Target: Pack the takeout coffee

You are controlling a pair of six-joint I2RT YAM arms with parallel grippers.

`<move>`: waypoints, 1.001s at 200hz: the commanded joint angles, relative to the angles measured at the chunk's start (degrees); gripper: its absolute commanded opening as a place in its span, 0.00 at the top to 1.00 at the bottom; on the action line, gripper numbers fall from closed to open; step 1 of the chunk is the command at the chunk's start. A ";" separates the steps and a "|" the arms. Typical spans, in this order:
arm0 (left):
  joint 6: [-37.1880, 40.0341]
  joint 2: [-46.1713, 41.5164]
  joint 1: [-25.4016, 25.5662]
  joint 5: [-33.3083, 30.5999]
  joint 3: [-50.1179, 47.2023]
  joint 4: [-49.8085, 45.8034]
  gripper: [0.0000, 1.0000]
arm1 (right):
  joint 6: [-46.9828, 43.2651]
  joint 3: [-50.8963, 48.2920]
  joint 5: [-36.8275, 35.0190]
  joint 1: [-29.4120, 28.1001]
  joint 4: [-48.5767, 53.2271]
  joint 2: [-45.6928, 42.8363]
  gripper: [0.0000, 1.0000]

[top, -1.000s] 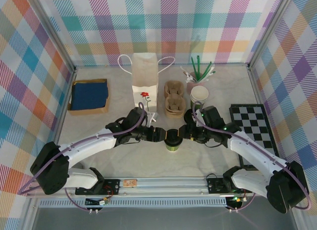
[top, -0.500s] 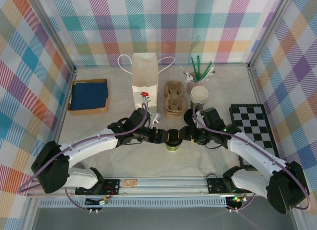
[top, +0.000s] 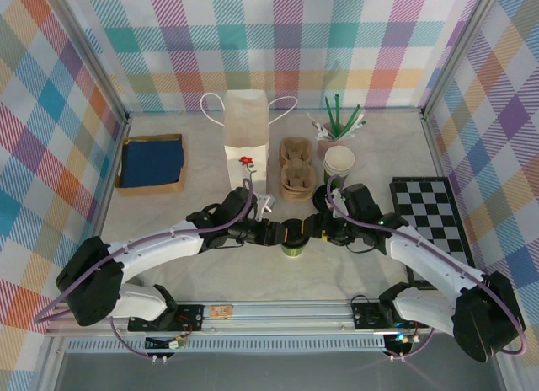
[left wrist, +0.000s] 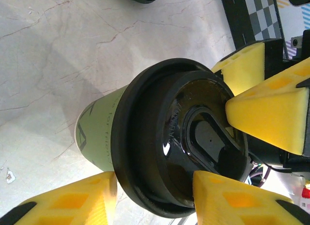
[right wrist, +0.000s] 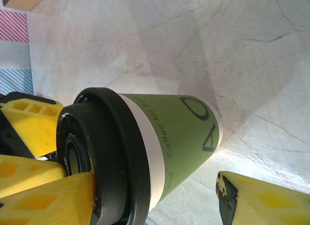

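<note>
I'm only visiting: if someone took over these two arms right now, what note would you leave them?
Left gripper: fingers either side of the lid; grip unclear.
Right gripper: open, one finger at the lid, the other clear of the cup.
Takeout coffee: upright on the table between both grippers, lid on.
White bag: standing farther back.
Done: cup lidded.
To do: lift it into the bag.

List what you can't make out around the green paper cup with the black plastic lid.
- Top view: the wall of the green paper cup, mostly covered by its black plastic lid, the left gripper and the right gripper.
- Left wrist view: whether the left gripper's fingers clamp the lid; the bottom edge cuts them off.
- Right wrist view: the cup's print, partly hidden by the cup's curve.
</note>
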State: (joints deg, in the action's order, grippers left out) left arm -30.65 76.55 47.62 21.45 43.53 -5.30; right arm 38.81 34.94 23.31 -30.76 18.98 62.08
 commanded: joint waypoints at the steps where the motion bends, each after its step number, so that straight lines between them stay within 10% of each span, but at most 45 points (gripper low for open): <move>1: -0.45 2.26 0.37 -1.62 -2.12 -1.13 0.56 | 0.80 -3.98 -2.13 -0.24 2.06 2.33 0.35; 200: 1.08 0.79 -1.69 -2.90 -2.63 -2.70 0.56 | 1.89 -10.86 -3.28 0.18 -1.77 3.45 0.38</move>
State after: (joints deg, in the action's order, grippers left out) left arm -30.63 76.51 46.39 21.08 42.46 -3.27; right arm 41.78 26.48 27.18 -29.80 -0.01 64.31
